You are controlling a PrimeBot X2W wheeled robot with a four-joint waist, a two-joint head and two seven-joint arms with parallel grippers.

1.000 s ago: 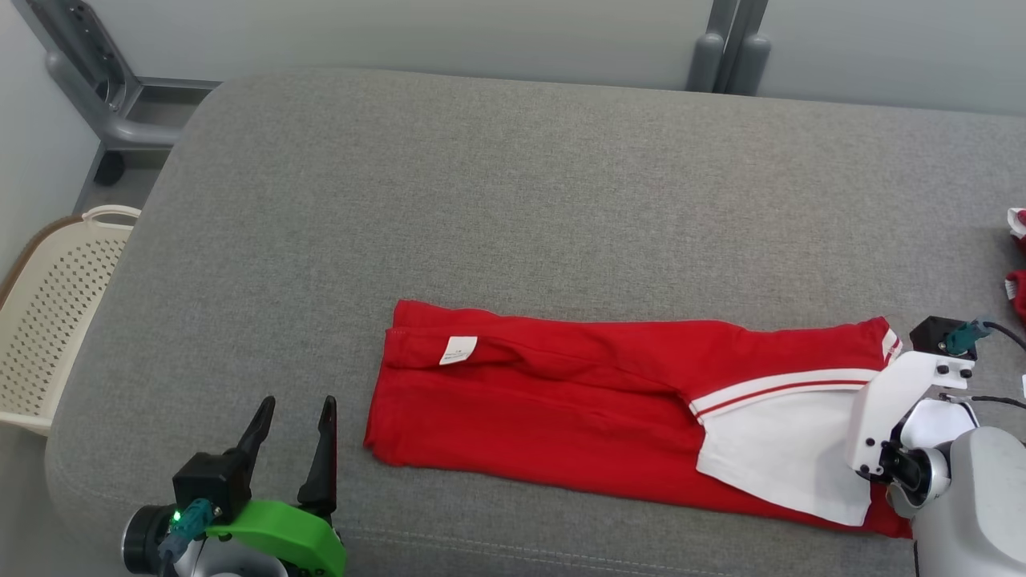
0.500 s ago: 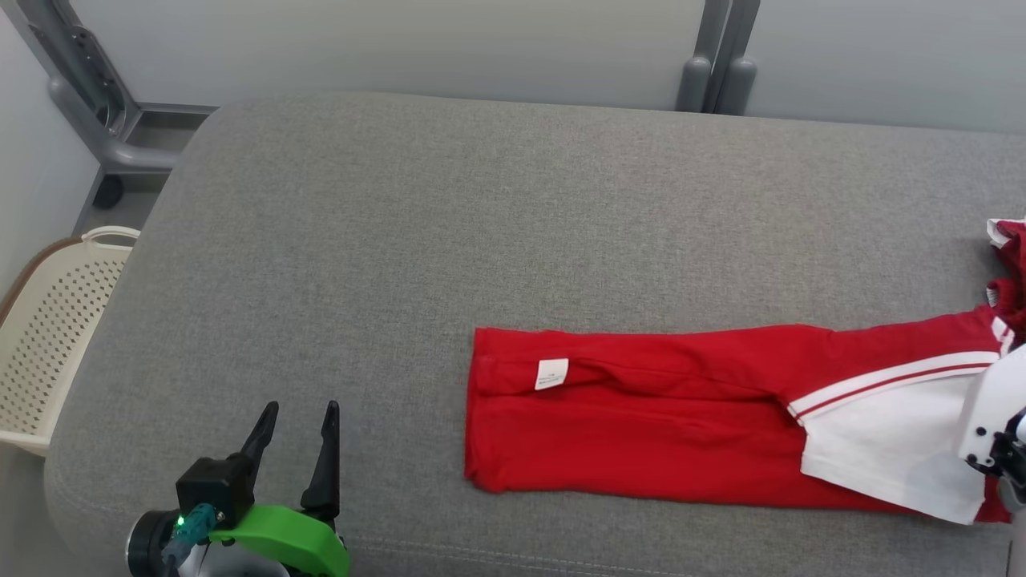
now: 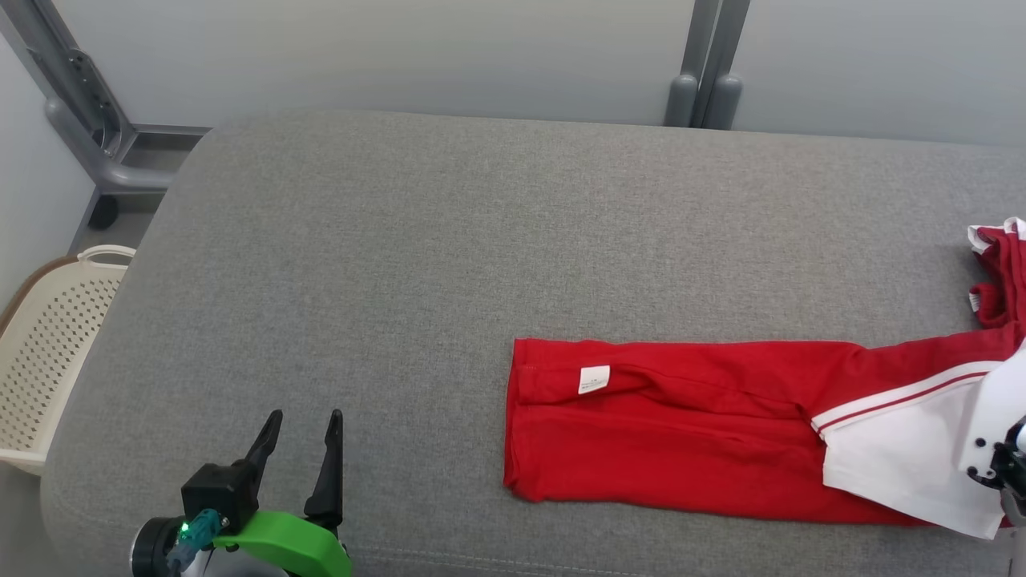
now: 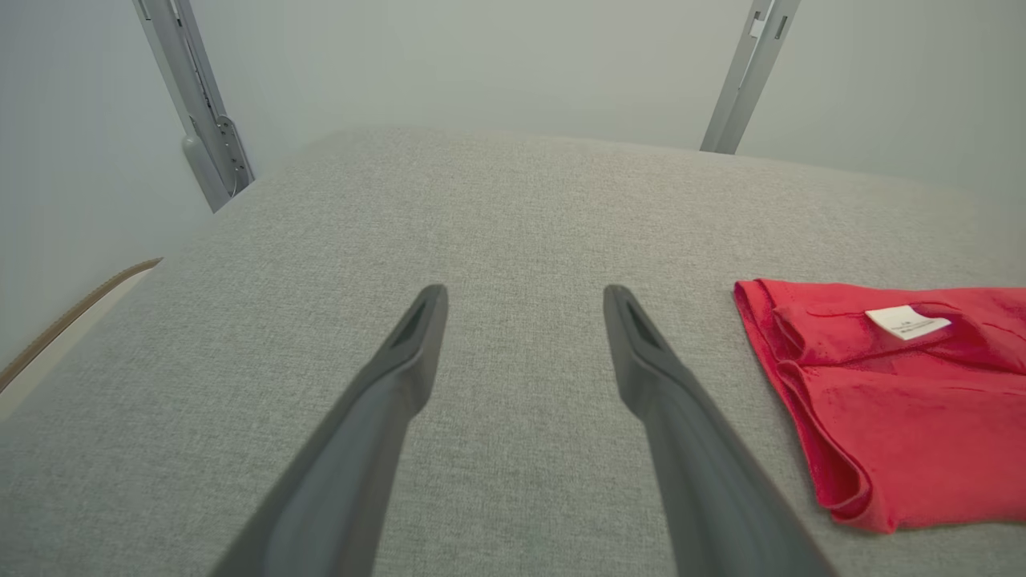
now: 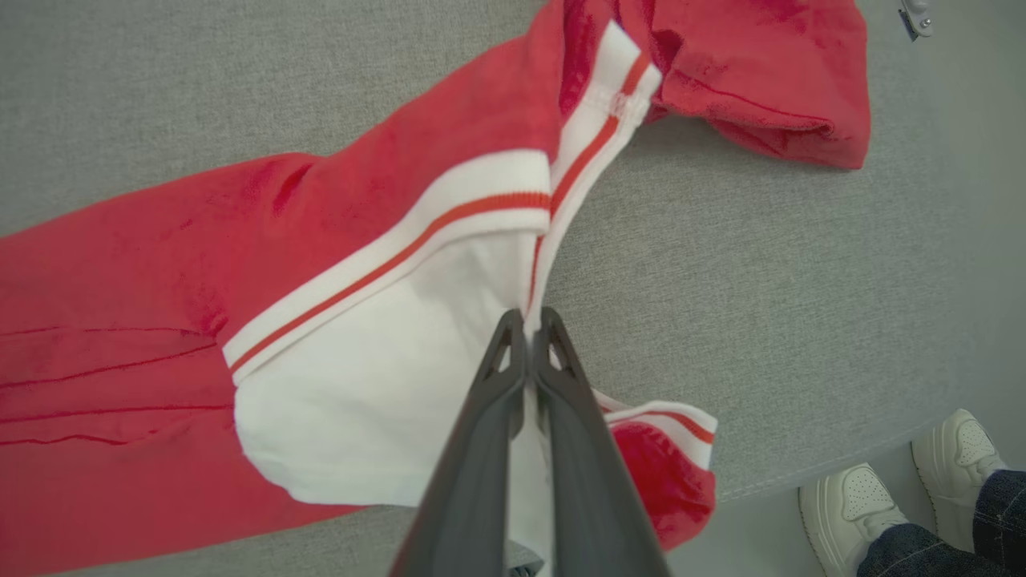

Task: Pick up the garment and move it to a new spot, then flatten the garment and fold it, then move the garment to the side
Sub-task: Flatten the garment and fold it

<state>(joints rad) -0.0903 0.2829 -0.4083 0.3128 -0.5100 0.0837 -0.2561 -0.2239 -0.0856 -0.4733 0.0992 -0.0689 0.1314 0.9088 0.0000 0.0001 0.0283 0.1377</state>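
The right claw (image 5: 529, 320) is pinched shut on the white edge of the red-and-white garment (image 3: 681, 433), which lies stretched flat along the front right of the grey bench (image 3: 401, 240). The left claw (image 3: 304, 421) stands wide and empty over the bench's front left corner. The garment carries one white tag (image 3: 594, 379), its print too small to read. One cream basket (image 3: 48, 344) sits off the bench's left end.

Surface (image 3: 481, 240): grey woven upholstery, broad and flat, with rounded corners. On it, toward the right end, one red garment (image 3: 665, 433) with a white panel and striped trim, laid out as a long strip. Bunched red-and-white cloth (image 3: 1006, 272) meets its far end.
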